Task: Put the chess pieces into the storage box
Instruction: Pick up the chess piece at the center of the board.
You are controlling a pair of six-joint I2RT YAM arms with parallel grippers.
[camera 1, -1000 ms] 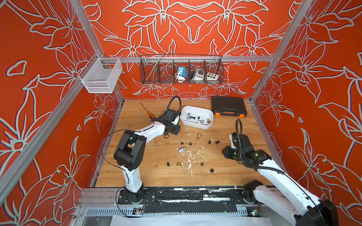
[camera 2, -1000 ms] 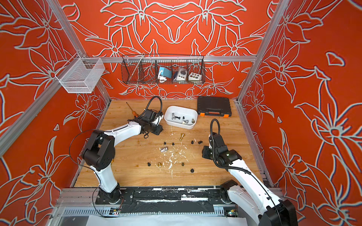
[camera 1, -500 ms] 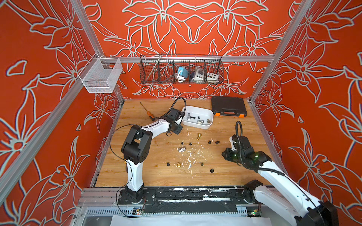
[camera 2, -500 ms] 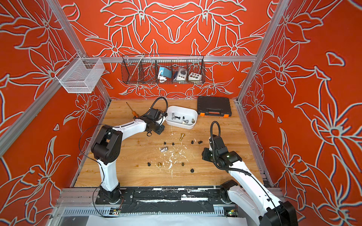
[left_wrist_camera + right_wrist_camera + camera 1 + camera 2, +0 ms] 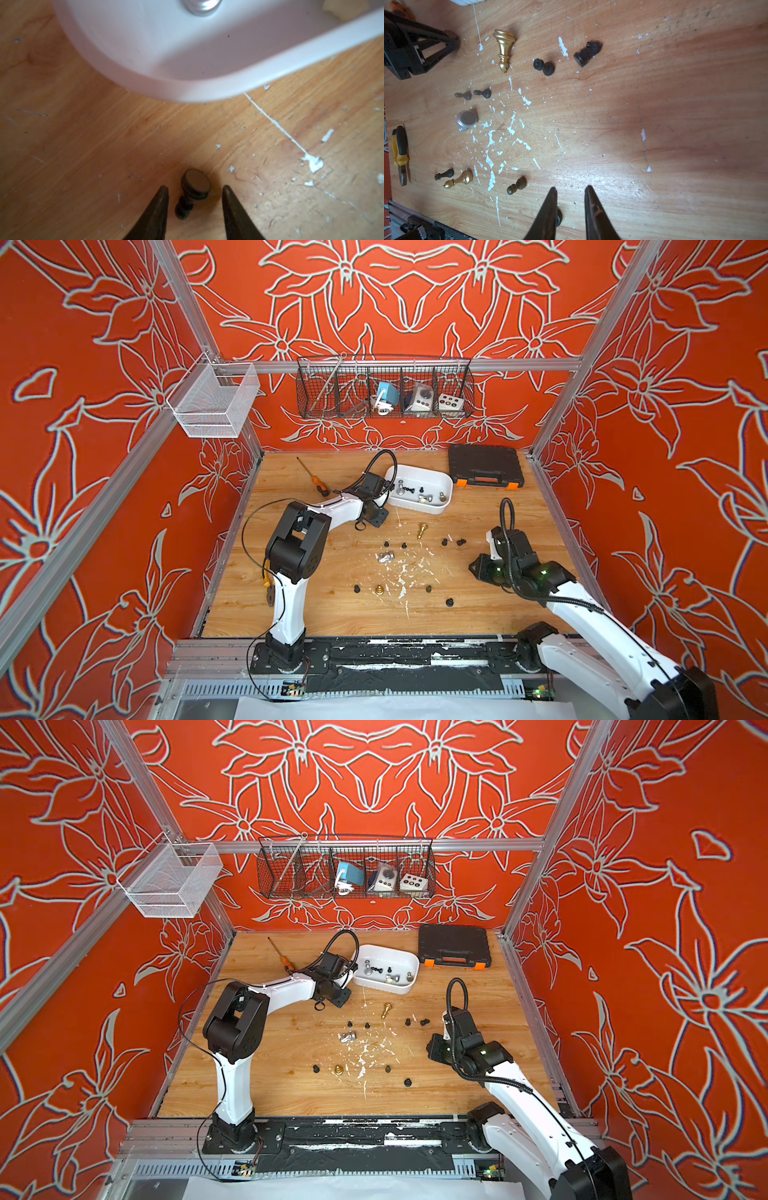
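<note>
Left wrist view: the left jaws stand partly open. A black pawn (image 5: 193, 193) lies on its side on the desk (image 5: 83, 135) between their tips, with a gap on each side, so neither tip touches it. Just above it in the frame curves the rounded corner of the white box (image 5: 187, 91). A silver piece (image 5: 200, 6) shows inside the box at the upper edge.

In both top views the box (image 5: 415, 506) (image 5: 384, 986) sits at the upper middle of the desk with several pieces in it. The left arm (image 5: 340, 506) reaches to its left corner. Loose pieces lie scattered mid-desk: a gold piece (image 5: 422, 530) on its side, a silver one (image 5: 385, 558), a gold pawn (image 5: 379, 590) and small black ones.

Right wrist view: the right jaws are open by a narrow gap and hold nothing. A black piece (image 5: 559, 217) lies partly hidden behind one tip. The right arm (image 5: 519, 568) is at the lower right of the desk, well apart from the box.
</note>
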